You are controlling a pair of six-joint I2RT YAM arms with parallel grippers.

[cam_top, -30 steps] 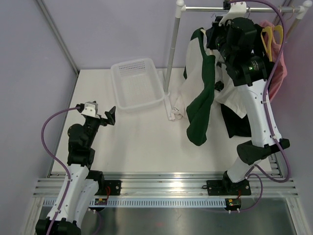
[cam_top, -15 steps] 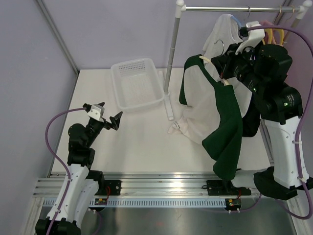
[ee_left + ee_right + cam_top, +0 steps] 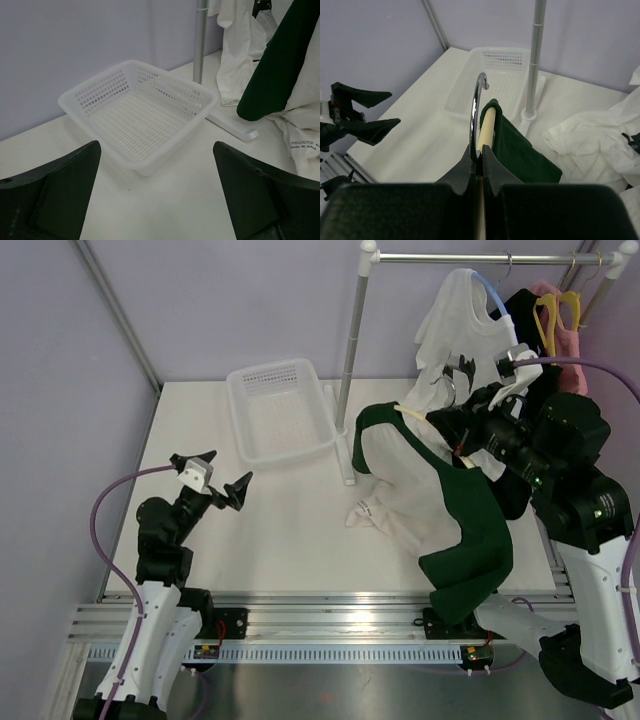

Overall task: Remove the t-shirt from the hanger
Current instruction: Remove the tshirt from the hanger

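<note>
From above and behind the bases we look down over the whole table (image 3: 300,540). Our left wrist view sits low, close to the basket (image 3: 140,117). Our right wrist view, higher, faces down along the hanger (image 3: 485,125) at that same basket.

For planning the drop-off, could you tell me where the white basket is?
Top view: the white basket sits at the far side of the table, just left of the rack pole, beyond the left gripper.
</note>
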